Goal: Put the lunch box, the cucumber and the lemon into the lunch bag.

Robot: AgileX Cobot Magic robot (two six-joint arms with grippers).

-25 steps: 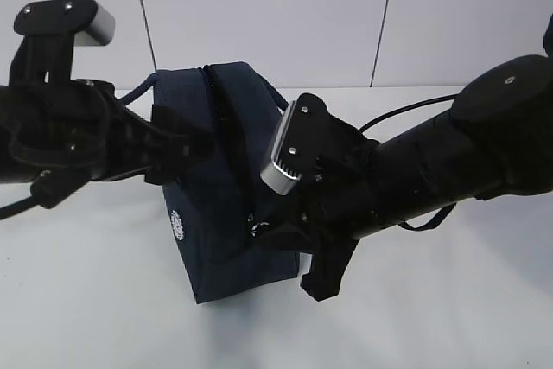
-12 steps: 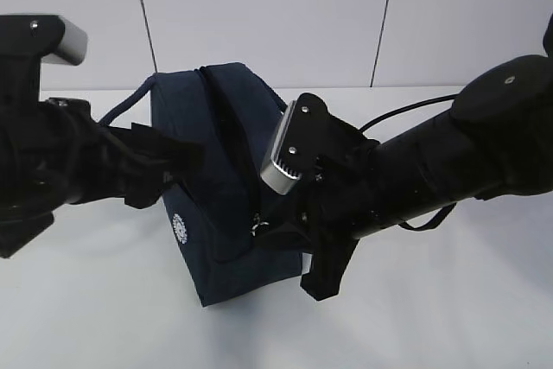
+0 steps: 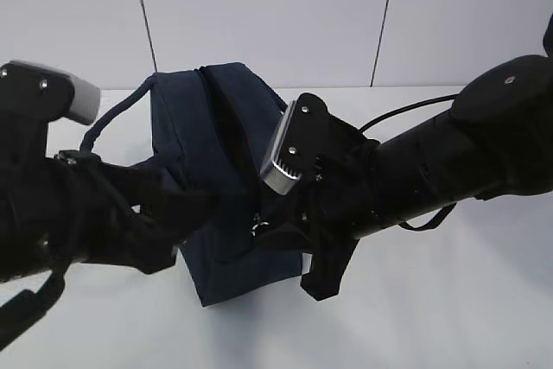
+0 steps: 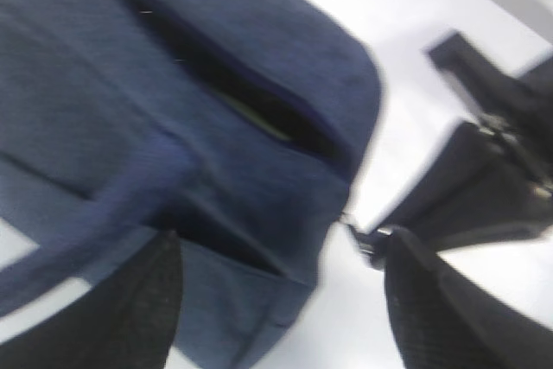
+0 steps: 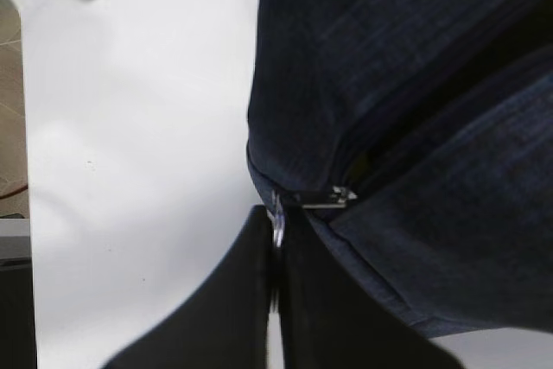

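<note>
Navy fabric lunch bag (image 3: 216, 170): stands mid white counter (image 3: 432, 317), between both arms; zip open w/ a long gap down to the pull end. Right pincer (image 5: 275, 252): jaws pressed together on metal ring pull (image 5: 277, 229) at bag's near corner. Left pincer (image 4: 276, 300): jaws spread wide, holding nothing, just beside bag's side; view blurred.

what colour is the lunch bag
Dark navy blue; the lunch bag shows best in the exterior view.

Bright, even; left wrist blurred.
</note>
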